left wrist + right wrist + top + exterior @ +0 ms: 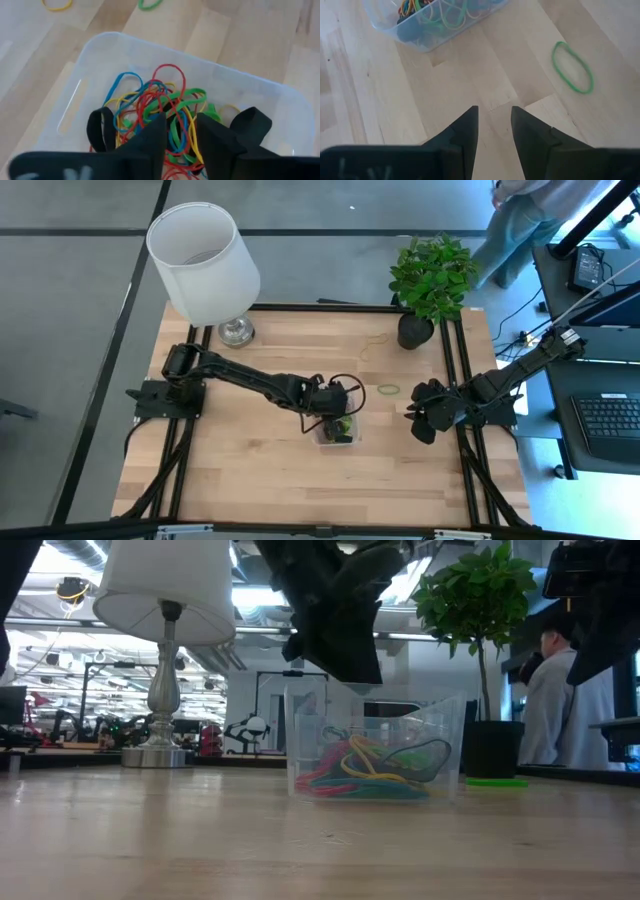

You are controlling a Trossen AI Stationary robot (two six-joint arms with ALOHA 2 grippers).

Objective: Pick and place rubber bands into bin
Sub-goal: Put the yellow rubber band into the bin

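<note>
The left gripper (179, 131) hangs directly over the bin (337, 436), its jaws parted with nothing between them. The bin sits near the middle of the table (240, 470) and holds a tangle of rubber bands (160, 107). 2 bands are outside: a green band (572, 67) and a yellow band (374, 344). The right gripper (494, 125) waits near the green one, jaws slightly apart and empty. If the left fingers dip down, they may hook the tangle and drag bands out.

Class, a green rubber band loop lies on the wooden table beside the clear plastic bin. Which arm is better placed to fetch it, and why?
Probably the right. Its pincer stands open and empty over bare wood, close to the green rubber band loop. The left pincer hangs over the clear plastic bin of bands.
</note>
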